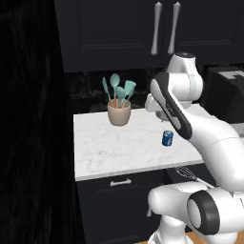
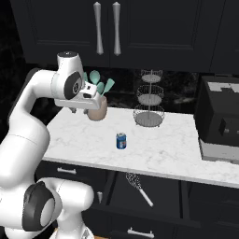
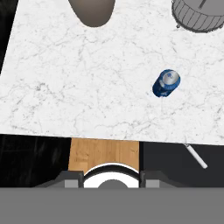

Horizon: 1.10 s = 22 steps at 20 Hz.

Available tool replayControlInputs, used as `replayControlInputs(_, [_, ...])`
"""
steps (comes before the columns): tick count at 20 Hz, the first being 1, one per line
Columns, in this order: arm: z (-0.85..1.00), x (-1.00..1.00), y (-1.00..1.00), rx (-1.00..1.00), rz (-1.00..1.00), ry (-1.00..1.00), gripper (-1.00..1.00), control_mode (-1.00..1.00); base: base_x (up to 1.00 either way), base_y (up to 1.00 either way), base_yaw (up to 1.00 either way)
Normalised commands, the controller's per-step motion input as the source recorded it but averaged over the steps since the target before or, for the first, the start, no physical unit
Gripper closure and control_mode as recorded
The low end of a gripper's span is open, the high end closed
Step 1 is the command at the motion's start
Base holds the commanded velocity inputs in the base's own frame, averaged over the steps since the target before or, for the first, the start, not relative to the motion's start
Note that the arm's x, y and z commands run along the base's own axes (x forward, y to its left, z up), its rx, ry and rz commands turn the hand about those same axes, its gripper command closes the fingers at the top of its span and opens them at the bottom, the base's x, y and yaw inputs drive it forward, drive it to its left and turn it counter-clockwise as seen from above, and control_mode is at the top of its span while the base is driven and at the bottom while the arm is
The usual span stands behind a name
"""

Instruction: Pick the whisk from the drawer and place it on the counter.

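Observation:
The whisk (image 2: 137, 186) lies in the open drawer (image 2: 163, 196) below the counter edge, wire head toward the counter and handle pointing out. From the left base it shows as the whisk (image 1: 188, 173) just past my arm. In the hand view only the whisk's handle end (image 3: 195, 156) pokes out under the counter (image 3: 87, 87) edge, over the dark drawer (image 3: 175, 164). My gripper (image 2: 74, 110) hangs high over the left part of the counter (image 2: 163, 149), pointing down. It is open, and the gripper (image 3: 111, 180) holds nothing.
A blue can (image 2: 121, 140) stands mid-counter, the same can (image 3: 166, 83) right of my hand's line. A tan cup of teal utensils (image 2: 98, 109) sits at the back left, a wire basket stand (image 2: 149, 109) behind, and a dark appliance (image 2: 219, 116) at the right.

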Motion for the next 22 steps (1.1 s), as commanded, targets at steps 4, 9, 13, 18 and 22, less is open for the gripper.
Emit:
replayControlInputs(4, [0.0,0.0,0.0,0.0,0.0,0.0,-1.0,1.0,0.0,0.0,0.0])
replayControlInputs(9, [0.0,0.0,0.0,0.0,0.0,0.0,-1.0,1.0,0.0,0.0,0.0])
replayControlInputs(13, [0.0,0.0,0.0,0.0,0.0,0.0,-1.0,1.0,0.0,0.09,0.0])
replayControlInputs(18, [0.0,0.0,0.0,0.0,0.0,0.0,-1.0,1.0,0.01,0.47,0.0])
replayControlInputs(22, [0.0,0.0,0.0,0.0,0.0,0.0,-1.0,1.0,0.11,0.38,0.0])
